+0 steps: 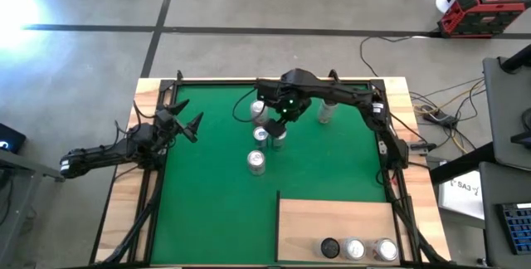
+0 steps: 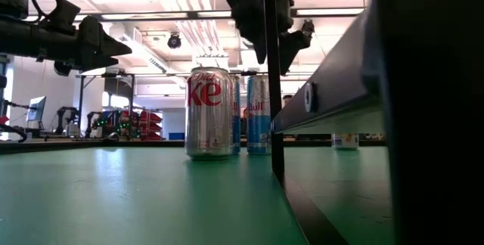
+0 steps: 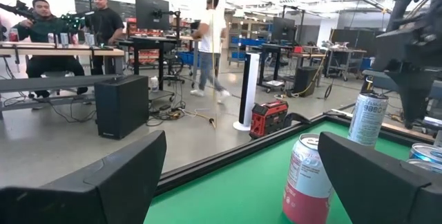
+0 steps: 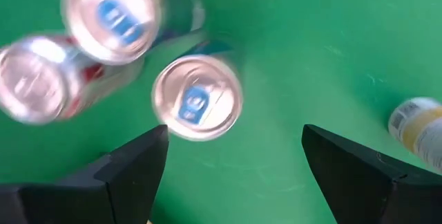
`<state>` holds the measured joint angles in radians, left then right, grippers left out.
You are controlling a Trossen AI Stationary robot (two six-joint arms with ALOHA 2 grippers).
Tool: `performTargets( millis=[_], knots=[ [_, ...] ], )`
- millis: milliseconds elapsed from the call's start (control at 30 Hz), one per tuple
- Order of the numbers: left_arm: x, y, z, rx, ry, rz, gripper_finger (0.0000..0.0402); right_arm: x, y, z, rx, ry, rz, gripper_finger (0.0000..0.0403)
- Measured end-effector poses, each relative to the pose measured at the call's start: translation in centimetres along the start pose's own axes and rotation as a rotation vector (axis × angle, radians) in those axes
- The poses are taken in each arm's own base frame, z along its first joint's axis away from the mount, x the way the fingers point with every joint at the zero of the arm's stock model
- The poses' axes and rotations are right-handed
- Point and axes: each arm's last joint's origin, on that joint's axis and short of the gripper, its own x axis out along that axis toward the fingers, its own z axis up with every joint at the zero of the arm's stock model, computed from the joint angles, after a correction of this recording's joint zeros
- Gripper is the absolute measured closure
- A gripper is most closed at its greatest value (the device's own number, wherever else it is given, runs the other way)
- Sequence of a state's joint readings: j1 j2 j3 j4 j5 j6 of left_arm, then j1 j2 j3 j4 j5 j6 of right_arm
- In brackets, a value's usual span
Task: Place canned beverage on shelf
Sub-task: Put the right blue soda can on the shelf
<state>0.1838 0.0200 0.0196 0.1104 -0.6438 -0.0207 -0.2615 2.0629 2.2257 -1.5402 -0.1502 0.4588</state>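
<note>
Several beverage cans stand upright on the green mat (image 1: 216, 186): a Diet Coke can (image 2: 209, 113), a blue Red Bull can (image 2: 258, 113) and others around them (image 1: 255, 162). My right gripper (image 4: 233, 141) hangs open above this cluster (image 1: 278, 119), pointing down, touching nothing. A silver can top (image 4: 197, 98) lies just ahead of its fingers. The shelf (image 1: 332, 219), a pale wood panel, lies at the near right with three cans (image 1: 355, 249) along its near edge. My left gripper (image 3: 242, 155) waits open and level at the table's left edge (image 1: 187, 124).
One more can (image 1: 326, 113) stands apart at the far right of the mat, seen also as a pale can (image 4: 418, 127). A pink can (image 3: 307, 179) stands ahead of my left gripper. A dark frame (image 1: 390, 161) borders the mat. People stand in the room beyond.
</note>
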Motion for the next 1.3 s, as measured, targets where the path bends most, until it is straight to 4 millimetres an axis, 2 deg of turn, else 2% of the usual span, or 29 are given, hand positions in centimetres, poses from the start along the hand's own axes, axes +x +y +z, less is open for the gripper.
performTargets(
  millis=[133, 467, 733, 1033, 1300],
  knots=[
    [0.0, 0.0, 0.0, 0.0, 0.0, 0.0, 0.0038, 0.0, 0.9, -0.6, -0.181, 0.03, 0.064, 0.008],
    [0.0, 0.0, 0.0, 0.0, 0.0, 0.0, 0.0038, 0.9, 2.6, -1.5, -0.494, 0.052, 0.092, 0.008],
    [0.0, 0.0, 0.0, 0.0, 0.0, 0.0, 0.0038, 0.9, 2.7, -1.2, -0.543, 0.004, 0.07, 0.0077],
    [0.0, 0.0, 0.0, 0.0, 0.0, 0.0, 0.0038, 1.3, 3.0, -1.2, -0.53, 0.005, 0.069, 0.003],
    [0.0, 0.0, 0.0, 0.0, 0.0, 0.0, 0.0038, 2.8, 2.8, -0.9, -0.561, 0.001, 0.056, 0.0028]
  ],
)
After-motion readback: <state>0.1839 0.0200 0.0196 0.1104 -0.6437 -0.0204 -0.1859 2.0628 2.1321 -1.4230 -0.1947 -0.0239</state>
